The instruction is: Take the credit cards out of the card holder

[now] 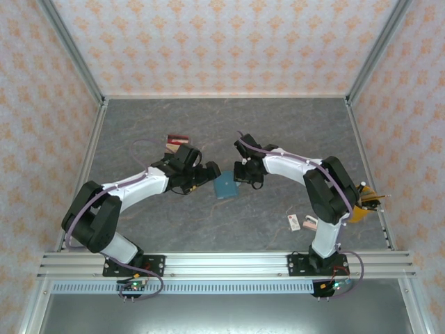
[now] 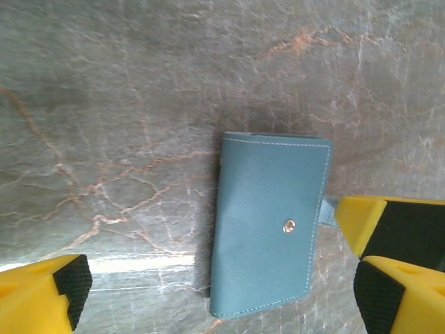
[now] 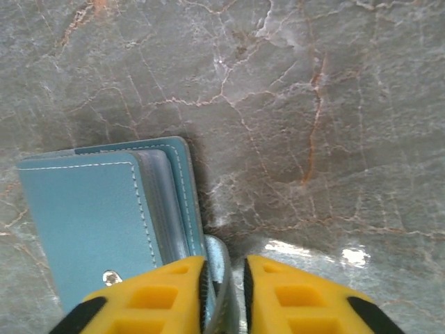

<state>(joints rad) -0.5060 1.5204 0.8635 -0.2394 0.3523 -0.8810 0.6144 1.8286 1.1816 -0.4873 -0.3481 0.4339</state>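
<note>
The teal-blue card holder [image 1: 224, 186] lies folded shut on the grey marble table, snap stud facing up [image 2: 270, 223]. The credit cards are hidden inside it. My left gripper [image 2: 219, 296] is wide open and hovers over the holder, one yellow finger on each side, touching nothing. It reaches the holder from the left [image 1: 207, 174]. My right gripper [image 3: 224, 268] comes from the right [image 1: 245, 175]. Its jaws stand narrow around the holder's pale blue closing strap [image 3: 221, 261], which sticks out from the holder's edge. Clear sleeves show at that edge [image 3: 161, 202].
A small red and tan item [image 1: 176, 140] lies behind the left arm. Near the right arm's base lie a white tag [image 1: 294, 222] and a pinkish lump [image 1: 309, 224]. A yellow-orange object [image 1: 366, 202] sits at the right rail. Patterned walls enclose the table.
</note>
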